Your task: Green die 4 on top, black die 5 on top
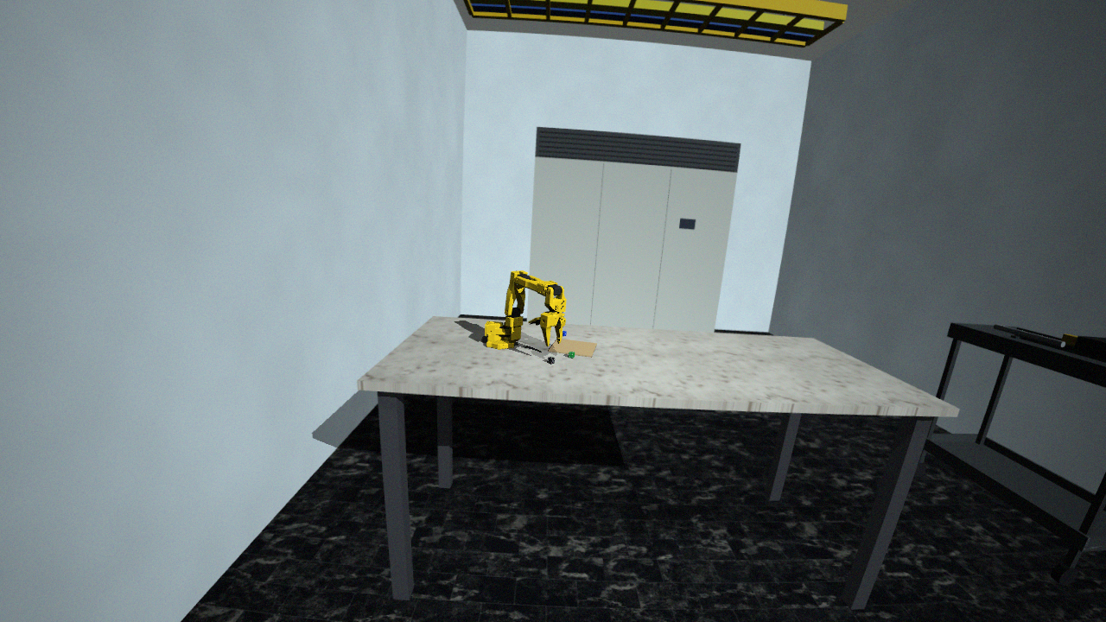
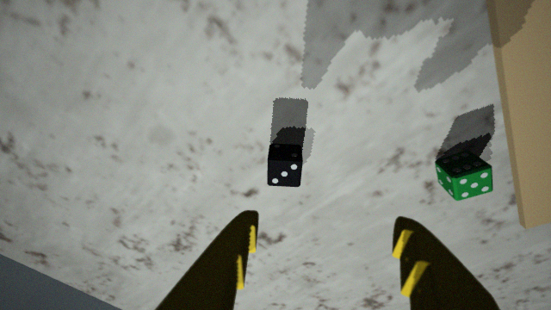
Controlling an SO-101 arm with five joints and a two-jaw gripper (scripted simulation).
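Small yellow arm's gripper (image 2: pixel 325 241) hangs above the marbled table top (image 2: pixel 129 129), jaws parted, holding nothing. Small black die (image 2: pixel 284 164) sits on the table just beyond the fingertips, off the tan mat (image 2: pixel 523 108); side face shows three, top face too dark to count. Green die (image 2: pixel 465 176) at right, beside the mat edge, also off it, five on its near face. Next grasp should square up on flat faces, then tip and carry to the mat. Blue die hidden in the wrist view.
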